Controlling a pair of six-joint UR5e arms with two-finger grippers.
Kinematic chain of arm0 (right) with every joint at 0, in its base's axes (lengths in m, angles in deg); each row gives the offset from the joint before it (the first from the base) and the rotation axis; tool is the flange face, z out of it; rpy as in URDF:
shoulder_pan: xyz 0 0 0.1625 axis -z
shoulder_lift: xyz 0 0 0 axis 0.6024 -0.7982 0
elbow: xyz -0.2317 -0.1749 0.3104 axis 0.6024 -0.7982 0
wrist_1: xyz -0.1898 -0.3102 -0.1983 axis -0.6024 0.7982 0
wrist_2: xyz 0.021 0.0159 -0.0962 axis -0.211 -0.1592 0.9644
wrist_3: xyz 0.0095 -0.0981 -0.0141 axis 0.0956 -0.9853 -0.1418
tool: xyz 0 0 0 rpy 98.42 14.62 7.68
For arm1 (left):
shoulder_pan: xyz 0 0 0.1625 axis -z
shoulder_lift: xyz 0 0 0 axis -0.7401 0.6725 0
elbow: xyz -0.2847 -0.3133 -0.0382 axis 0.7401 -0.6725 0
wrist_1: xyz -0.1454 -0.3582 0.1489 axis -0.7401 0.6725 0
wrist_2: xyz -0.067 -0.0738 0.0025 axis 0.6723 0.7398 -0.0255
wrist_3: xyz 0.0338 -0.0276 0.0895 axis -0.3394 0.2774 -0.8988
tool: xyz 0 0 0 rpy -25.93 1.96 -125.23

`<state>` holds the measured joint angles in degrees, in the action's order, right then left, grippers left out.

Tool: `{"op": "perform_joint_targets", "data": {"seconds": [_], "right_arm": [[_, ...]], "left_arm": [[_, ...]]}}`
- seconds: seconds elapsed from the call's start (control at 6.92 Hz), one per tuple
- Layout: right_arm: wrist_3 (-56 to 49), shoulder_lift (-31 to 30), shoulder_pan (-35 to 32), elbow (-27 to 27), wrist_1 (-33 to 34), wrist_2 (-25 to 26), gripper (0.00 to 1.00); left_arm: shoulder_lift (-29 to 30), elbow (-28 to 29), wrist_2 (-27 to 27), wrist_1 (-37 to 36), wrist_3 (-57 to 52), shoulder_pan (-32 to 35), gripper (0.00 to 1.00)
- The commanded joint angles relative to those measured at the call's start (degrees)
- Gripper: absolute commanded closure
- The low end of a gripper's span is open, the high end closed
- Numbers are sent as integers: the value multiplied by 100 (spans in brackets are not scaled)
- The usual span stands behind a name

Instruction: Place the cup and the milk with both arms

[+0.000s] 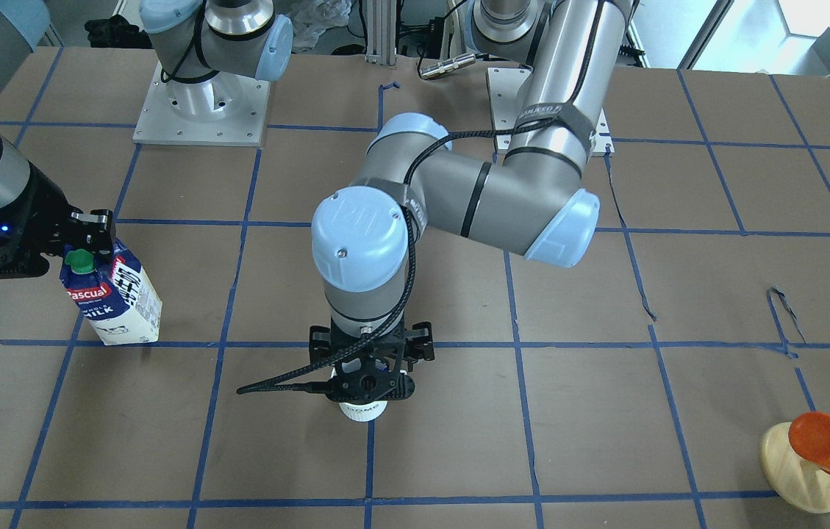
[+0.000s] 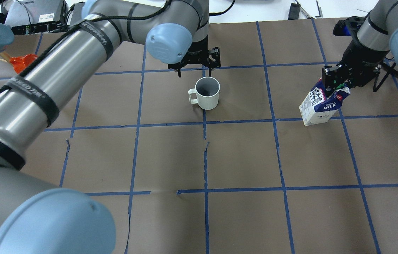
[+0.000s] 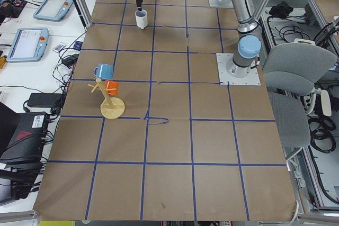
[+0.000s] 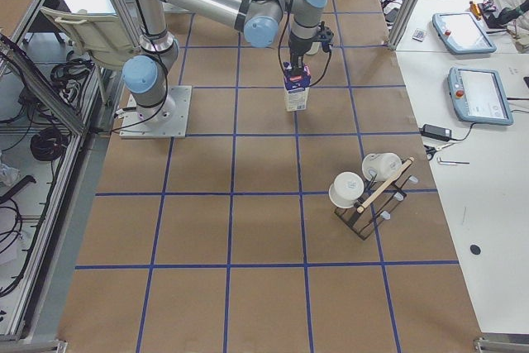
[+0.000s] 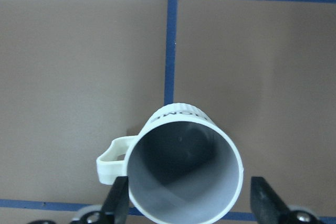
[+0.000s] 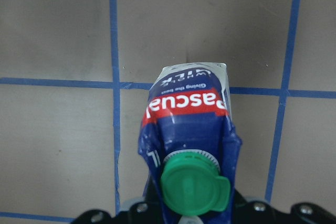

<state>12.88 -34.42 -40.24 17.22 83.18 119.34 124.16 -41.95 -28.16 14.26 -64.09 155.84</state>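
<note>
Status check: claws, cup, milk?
Left claw open above upright cup. Right claw shut on milk top, tilted. No obstruction seen nearby.

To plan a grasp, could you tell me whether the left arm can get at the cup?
Probably yes: the left gripper hangs over the cup, jaws open either side, nothing between.

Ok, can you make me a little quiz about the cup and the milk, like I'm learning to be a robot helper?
1. True or false: the cup lies on its side.
2. Which gripper is shut on the milk? A) left B) right
3. What colour is the milk's cap?
Key: 1 false, it stands upright; 2 B, the right gripper; 3 green.
</note>
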Motion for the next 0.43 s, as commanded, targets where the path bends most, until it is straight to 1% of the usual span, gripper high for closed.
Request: {"op": "perform_joint_targets", "data": {"seconds": [0.0, 0.14, 0.29], "right_arm": [[1046, 336, -609, -395, 30, -104, 74], [1661, 607, -960, -606, 82, -209, 74], [2138, 880, -1225, -904, 83, -227, 74]], "left_arm": [[-953, -167, 35, 1225, -419, -428, 5], [-1314, -612, 35, 1309, -743, -622, 5], [-1666, -1051, 18, 971, -824, -824, 5]]}}
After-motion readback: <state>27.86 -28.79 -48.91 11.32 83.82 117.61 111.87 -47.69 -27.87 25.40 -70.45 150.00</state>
